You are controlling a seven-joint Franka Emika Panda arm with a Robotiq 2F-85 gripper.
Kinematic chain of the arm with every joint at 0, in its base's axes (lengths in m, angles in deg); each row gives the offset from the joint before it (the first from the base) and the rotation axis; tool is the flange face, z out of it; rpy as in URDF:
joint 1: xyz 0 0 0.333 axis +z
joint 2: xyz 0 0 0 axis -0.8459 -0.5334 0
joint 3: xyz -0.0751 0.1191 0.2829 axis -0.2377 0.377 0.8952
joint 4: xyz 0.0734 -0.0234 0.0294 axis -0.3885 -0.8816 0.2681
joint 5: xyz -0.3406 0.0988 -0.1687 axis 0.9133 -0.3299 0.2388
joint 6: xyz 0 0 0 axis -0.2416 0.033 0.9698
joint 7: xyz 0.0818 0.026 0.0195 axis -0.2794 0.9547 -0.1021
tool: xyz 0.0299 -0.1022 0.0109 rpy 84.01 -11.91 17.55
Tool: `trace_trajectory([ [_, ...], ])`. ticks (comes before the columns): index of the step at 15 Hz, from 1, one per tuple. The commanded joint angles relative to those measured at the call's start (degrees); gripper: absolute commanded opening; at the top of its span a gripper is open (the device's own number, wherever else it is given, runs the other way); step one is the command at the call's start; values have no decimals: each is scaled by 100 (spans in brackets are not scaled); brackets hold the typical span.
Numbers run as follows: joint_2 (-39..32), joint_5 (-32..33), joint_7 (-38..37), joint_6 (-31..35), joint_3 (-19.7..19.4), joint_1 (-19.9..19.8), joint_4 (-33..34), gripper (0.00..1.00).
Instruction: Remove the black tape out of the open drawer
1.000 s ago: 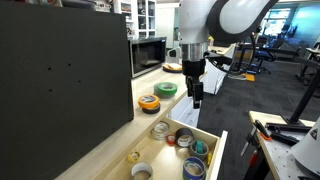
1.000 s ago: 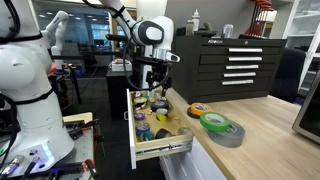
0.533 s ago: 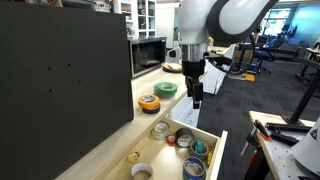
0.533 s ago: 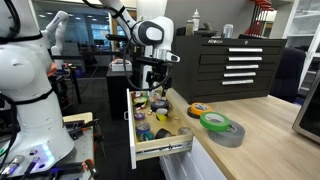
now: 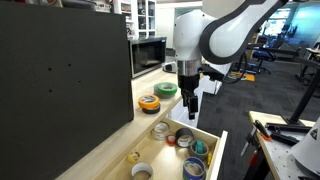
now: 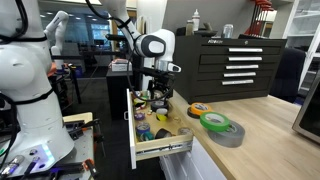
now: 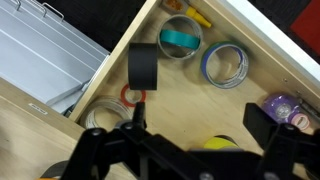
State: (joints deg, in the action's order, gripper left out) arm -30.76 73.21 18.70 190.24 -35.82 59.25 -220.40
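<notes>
In the wrist view the open drawer point(image 7: 185, 100) shows its pale floor with several tape rolls on it. The black tape point(image 7: 143, 68) stands up left of centre, beside a teal roll point(image 7: 181, 42) and above a small red ring point(image 7: 132, 95). My gripper point(image 7: 200, 125) is open and empty above the drawer floor, with a yellow roll point(image 7: 215, 144) below between the jaws. The black tape lies straight above my left finger. In both exterior views the gripper point(image 5: 190, 108) point(image 6: 158, 98) hangs over the drawer point(image 5: 212, 150) point(image 6: 165, 150); I can pick out the black tape in the first.
A blue ring point(image 7: 227, 65), a purple roll point(image 7: 283, 108) and a silver ring point(image 7: 95, 115) also lie in the drawer. A green roll point(image 5: 165, 89) point(image 6: 214, 123) and a yellow-orange roll point(image 5: 148, 102) point(image 6: 199, 108) sit on the counter. A microwave point(image 5: 150, 52) and a black tool chest point(image 6: 235, 65) stand behind.
The gripper has dropped a little lower toward the drawer. The rolls have not moved.
</notes>
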Motion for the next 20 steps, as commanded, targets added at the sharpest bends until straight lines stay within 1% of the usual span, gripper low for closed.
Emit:
trace_trajectory([
  [1,-425,-221,470,224,32,-122,171,100],
  [12,-1566,7,1005,459,57,-432,695,100],
  [20,-2246,190,1003,645,84,-640,973,100],
])
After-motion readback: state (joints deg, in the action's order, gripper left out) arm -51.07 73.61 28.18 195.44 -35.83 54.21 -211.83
